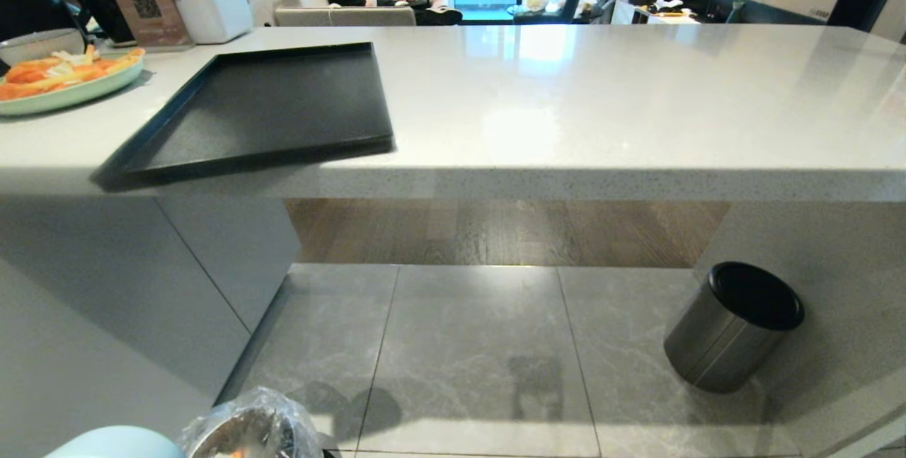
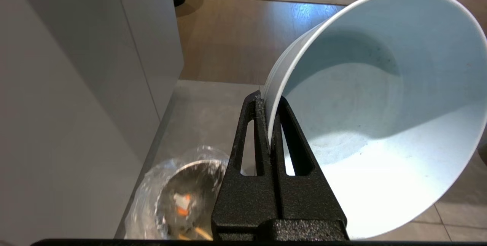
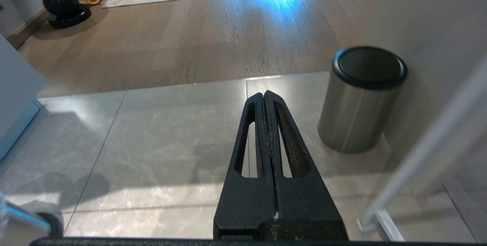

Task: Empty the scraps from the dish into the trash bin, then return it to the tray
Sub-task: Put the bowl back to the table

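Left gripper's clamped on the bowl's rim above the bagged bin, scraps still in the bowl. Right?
Not quite. The left gripper is shut on the bowl rim above the bagged bin, but the left wrist view shows the bowl empty; the scraps lie in the bin.

We are looking at home's open kitchen: stone counter (image 1: 566,104), rice cooker (image 1: 209,1), plate of carrot sticks (image 1: 60,79), person on sofa (image 1: 340,12) beyond.
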Controlling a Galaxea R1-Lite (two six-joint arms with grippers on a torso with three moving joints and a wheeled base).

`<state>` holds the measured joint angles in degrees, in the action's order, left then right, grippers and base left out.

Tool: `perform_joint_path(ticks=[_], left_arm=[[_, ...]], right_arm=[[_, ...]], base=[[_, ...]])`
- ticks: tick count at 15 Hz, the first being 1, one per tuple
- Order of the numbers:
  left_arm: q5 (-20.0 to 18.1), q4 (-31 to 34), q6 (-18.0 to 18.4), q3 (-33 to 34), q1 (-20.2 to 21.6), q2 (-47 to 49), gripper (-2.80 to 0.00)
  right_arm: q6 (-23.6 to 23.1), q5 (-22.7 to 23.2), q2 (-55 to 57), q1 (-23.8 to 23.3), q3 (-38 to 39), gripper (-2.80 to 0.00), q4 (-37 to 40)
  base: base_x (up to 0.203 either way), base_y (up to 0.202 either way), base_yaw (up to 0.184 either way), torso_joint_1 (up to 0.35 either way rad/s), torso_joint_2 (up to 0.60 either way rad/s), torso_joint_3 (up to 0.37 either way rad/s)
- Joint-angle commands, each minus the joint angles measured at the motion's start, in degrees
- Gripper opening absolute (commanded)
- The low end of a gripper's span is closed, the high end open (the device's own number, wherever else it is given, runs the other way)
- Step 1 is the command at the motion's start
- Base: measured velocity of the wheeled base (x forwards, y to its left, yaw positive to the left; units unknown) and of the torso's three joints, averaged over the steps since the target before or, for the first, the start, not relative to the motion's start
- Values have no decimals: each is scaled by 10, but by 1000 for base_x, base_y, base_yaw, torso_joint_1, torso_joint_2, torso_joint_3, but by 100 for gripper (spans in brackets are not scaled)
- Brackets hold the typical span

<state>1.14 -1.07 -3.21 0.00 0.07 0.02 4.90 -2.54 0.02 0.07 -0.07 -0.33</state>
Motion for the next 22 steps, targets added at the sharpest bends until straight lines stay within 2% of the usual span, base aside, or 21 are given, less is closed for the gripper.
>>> perform_joint_path(ticks=[1, 4, 22], left_arm=[[0, -1, 0, 0, 0, 0, -280], [0, -1, 0, 0, 0, 0, -280], [0, -1, -1, 0, 0, 0, -280]], right_arm=[[0, 0, 0, 0, 0, -280, 0], [0, 0, 0, 0, 0, -280, 0], [-3, 0, 0, 0, 0, -280, 0]], base=[[194, 0, 2, 7, 2, 3], [168, 0, 0, 3, 3, 2], [0, 0, 0, -1, -7, -8]])
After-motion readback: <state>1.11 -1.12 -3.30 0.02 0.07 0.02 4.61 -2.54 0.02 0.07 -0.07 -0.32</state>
